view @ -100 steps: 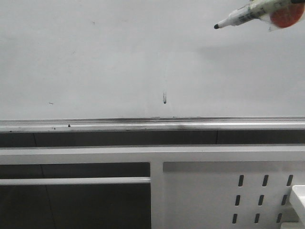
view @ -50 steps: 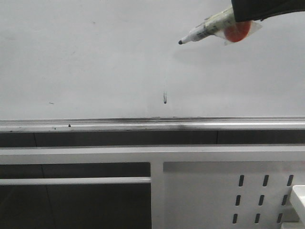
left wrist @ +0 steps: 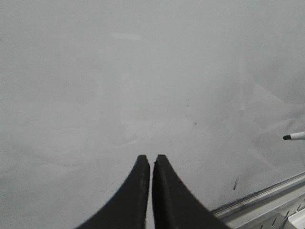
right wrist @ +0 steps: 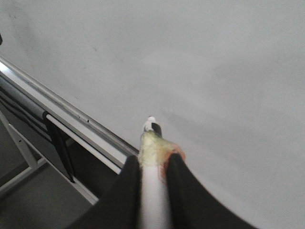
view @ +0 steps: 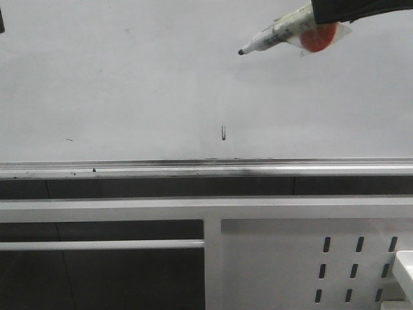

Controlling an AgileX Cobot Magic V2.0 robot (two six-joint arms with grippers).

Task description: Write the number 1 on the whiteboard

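The whiteboard (view: 129, 77) fills the upper half of the front view, with its silver ledge (view: 129, 169) along the lower edge. My right gripper (view: 322, 16) comes in at the top right, shut on a white marker pen (view: 277, 35). The pen's black tip (view: 241, 51) points left and slightly down at the board; whether it touches, I cannot tell. In the right wrist view the pen (right wrist: 151, 138) sits between the fingers of that gripper (right wrist: 153, 160). My left gripper (left wrist: 151, 158) is shut and empty, facing the board (left wrist: 143, 71). The number 1 is out of view.
A short grey smudge mark (view: 223, 132) sits low on the board, well below the pen tip. Under the ledge stand white frame bars (view: 103, 245) and a white perforated panel (view: 355, 265). A dark sliver (view: 1, 19) shows at the top left edge.
The right gripper carried the pen leftward from the top right corner, then a little further left and up. A dark sliver has appeared at the top left edge.
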